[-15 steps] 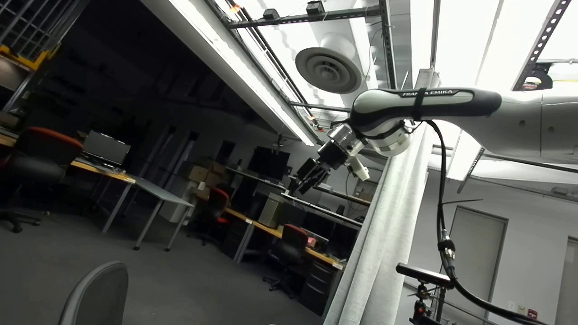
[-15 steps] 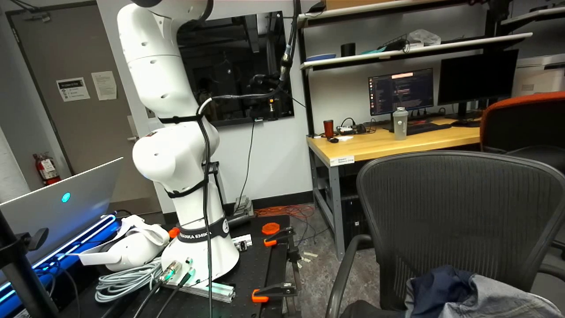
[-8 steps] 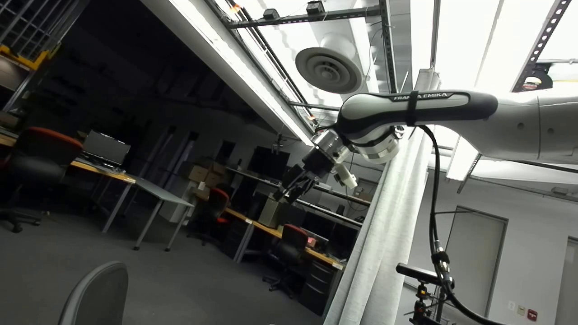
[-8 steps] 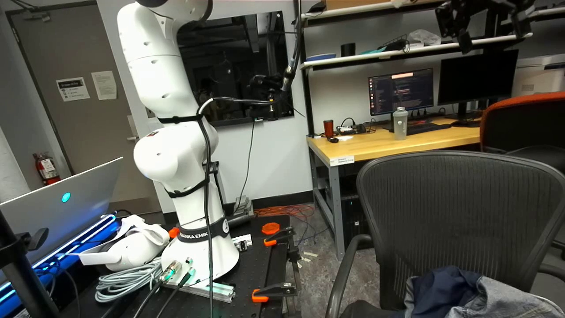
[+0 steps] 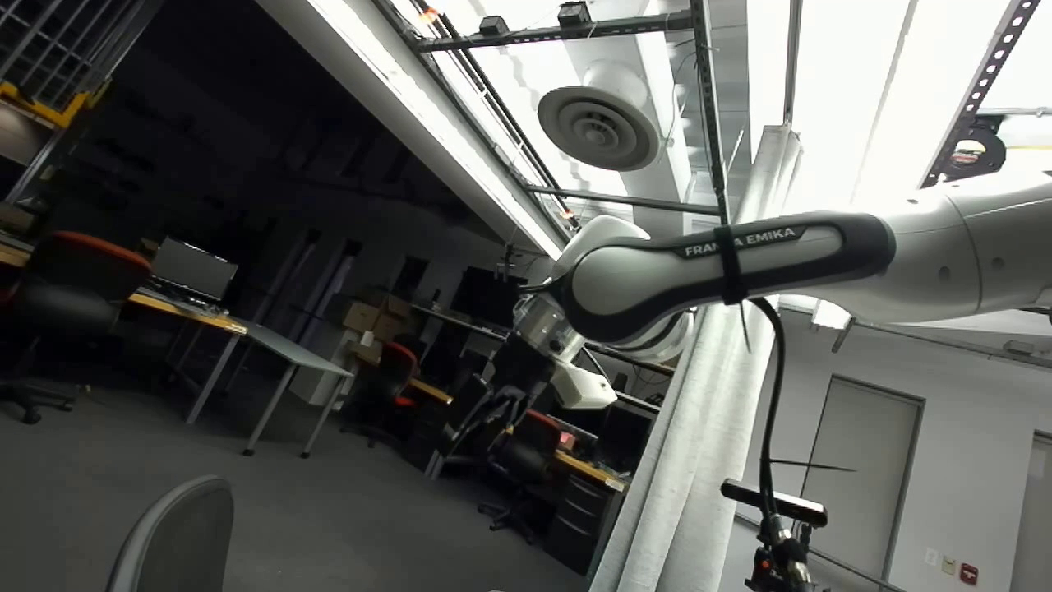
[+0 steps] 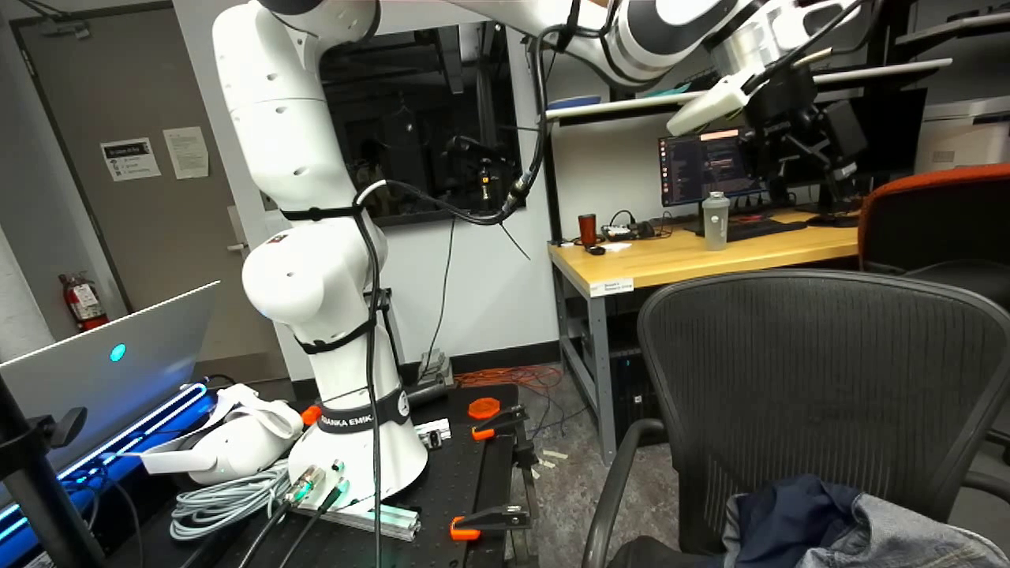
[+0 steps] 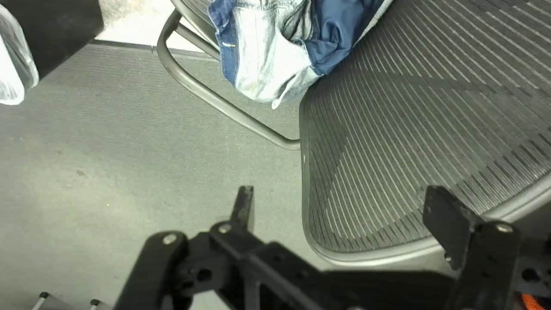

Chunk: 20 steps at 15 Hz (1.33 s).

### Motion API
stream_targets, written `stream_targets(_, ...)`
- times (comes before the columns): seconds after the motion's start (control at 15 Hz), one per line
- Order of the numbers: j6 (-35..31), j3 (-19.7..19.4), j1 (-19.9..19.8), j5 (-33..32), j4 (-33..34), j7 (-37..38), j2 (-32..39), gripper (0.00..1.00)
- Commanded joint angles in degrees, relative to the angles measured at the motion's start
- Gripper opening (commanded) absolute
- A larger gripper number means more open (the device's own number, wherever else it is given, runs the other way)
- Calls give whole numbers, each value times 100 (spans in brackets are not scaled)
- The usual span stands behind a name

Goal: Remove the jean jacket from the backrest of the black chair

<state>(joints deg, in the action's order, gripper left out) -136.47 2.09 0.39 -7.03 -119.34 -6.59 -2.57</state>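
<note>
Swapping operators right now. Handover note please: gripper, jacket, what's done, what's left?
Gripper: open, holding nothing, raised above the black chair.
Jean jacket: bunched low in front of the backrest, not hung over its top edge; cut off by the frame in the exterior and wrist views that show it.
Done: arm is out over the chair; jacket not yet grasped.
Left: probably come down to the jacket, close on it and lift it clear of the chair.

The robot's white arm (image 6: 308, 268) stands tall, bends at the top and reaches out. Its silver wrist (image 6: 746, 51) leans down, and the black fingers (image 7: 445, 226) slant down too, spread wide apart.
</note>
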Motion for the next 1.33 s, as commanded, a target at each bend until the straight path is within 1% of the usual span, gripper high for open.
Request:
stream_targets(0.0,-402,9,17,-593,-490,656,-27,100)
stream_targets(0.27,-625,5,18,-929,-763,1061,15,100)
stream_targets(0.6,-780,20,31,-1044,-1001,1337,-41,100)
stream_targets(0.67,-610,-2,27,-858,-843,1093,54,100)
stream_targets(1.27,-620,4,28,-861,-886,1140,46,100)
